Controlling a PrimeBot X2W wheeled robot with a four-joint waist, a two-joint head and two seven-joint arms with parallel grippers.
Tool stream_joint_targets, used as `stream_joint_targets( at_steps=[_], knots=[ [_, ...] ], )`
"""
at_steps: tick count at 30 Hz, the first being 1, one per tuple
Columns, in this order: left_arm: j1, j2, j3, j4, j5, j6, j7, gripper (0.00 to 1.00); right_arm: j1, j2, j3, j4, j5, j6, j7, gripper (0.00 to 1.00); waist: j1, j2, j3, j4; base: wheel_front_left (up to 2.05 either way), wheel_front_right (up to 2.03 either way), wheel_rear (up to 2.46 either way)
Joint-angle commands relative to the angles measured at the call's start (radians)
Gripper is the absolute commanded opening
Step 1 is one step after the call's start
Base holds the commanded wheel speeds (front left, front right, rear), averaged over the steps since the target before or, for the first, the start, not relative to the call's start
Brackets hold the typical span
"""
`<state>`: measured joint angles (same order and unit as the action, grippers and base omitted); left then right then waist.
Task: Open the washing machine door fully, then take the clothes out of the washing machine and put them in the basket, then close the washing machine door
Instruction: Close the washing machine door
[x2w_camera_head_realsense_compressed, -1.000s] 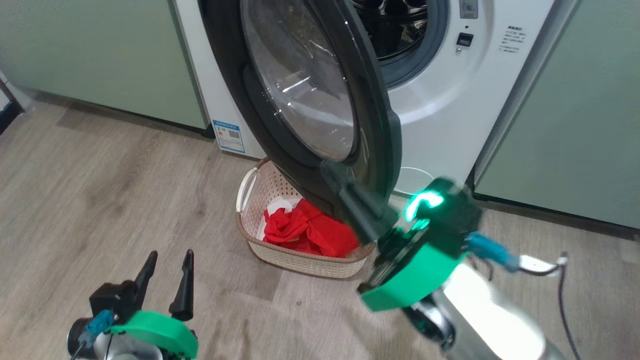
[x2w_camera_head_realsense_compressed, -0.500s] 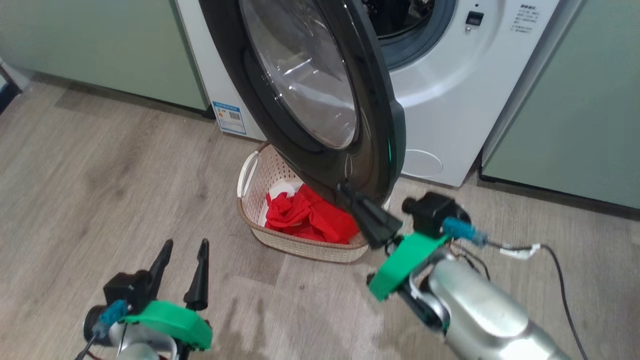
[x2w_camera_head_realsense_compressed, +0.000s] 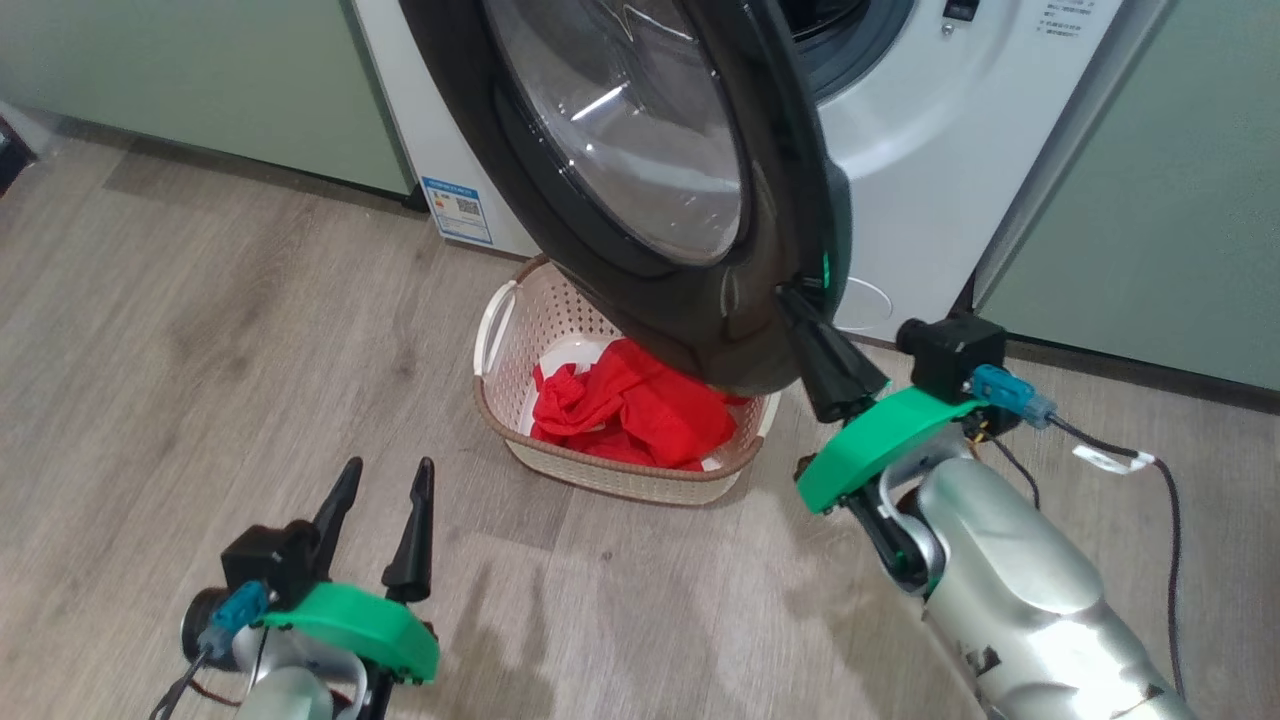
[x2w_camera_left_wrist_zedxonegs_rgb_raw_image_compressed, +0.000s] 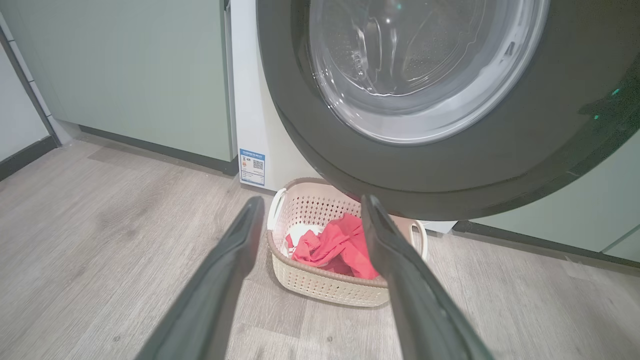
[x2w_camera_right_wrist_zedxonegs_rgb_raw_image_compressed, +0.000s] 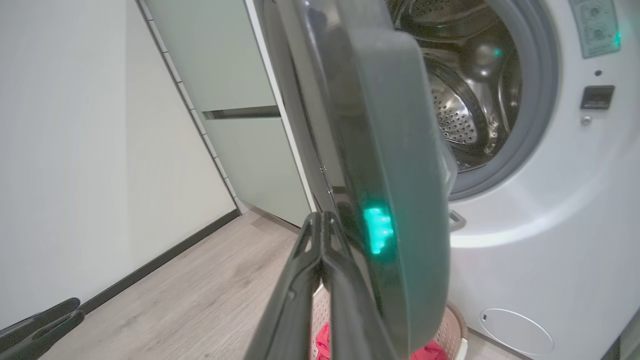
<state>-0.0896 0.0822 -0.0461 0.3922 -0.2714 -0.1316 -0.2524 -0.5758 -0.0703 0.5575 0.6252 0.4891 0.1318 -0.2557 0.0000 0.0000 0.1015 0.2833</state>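
Red clothes (x2w_camera_head_realsense_compressed: 630, 415) lie heaped in the basket (x2w_camera_head_realsense_compressed: 610, 482) on the floor, so I judge only the closing is left. My right jaws, pressed together, have slid from the lower face of the washing machine door (x2w_camera_head_realsense_compressed: 620, 150) to its free edge, and the door has swung a little toward the washing machine (x2w_camera_head_realsense_compressed: 920, 180). My left jaws hang spread, holding nothing.

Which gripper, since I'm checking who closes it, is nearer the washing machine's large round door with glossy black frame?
Right. The shut right gripper has its tips at the round black door's lower edge; the open left gripper sits low, well apart from it.
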Motion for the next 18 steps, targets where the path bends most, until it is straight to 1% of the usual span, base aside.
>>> stream_joint_targets(
  at_steps=[1, 5, 9, 15, 16, 18],
  knots=[
    [-0.042, 0.004, 0.028, -0.034, 0.005, 0.001, -0.009, 1.00, -0.031, 0.015, -0.009, -0.018, -0.008, -0.001, -0.006, 0.00, 0.0000, 0.0000, 0.001, -0.002, 0.00, 0.00, 0.00],
    [-0.048, -0.003, 0.024, -0.040, 0.003, 0.001, -0.009, 1.00, -0.056, 0.018, -0.054, 0.012, -0.020, -0.001, -0.006, 0.00, 0.0000, 0.0000, 0.023, -0.006, 0.00, 0.00, 0.00],
    [-0.068, -0.011, 0.010, -0.046, 0.001, 0.001, -0.009, 1.00, -0.123, 0.013, -0.099, 0.055, -0.027, -0.001, -0.006, 0.00, 0.0000, 0.0000, 0.060, -0.007, 0.00, 0.00, 0.00],
    [-0.105, -0.018, -0.001, -0.057, 0.000, 0.001, -0.009, 1.00, -0.274, -0.040, -0.140, 0.115, -0.029, -0.001, -0.006, 0.00, 0.0000, 0.0000, 0.133, -0.007, 0.00, 0.00, 0.00],
    [-0.119, -0.020, -0.005, -0.059, -0.001, 0.001, -0.009, 1.00, -0.325, -0.062, -0.151, 0.143, -0.028, -0.001, -0.006, 0.00, 0.0000, 0.0000, 0.157, -0.004, 0.00, 0.00, 0.00],
    [-0.134, -0.022, -0.010, -0.062, -0.003, 0.001, -0.009, 1.00, -0.377, -0.083, -0.160, 0.172, -0.026, -0.001, -0.006, 0.00, 0.0000, 0.0000, 0.180, 0.001, 0.00, 0.00, 0.00]
  ],
)
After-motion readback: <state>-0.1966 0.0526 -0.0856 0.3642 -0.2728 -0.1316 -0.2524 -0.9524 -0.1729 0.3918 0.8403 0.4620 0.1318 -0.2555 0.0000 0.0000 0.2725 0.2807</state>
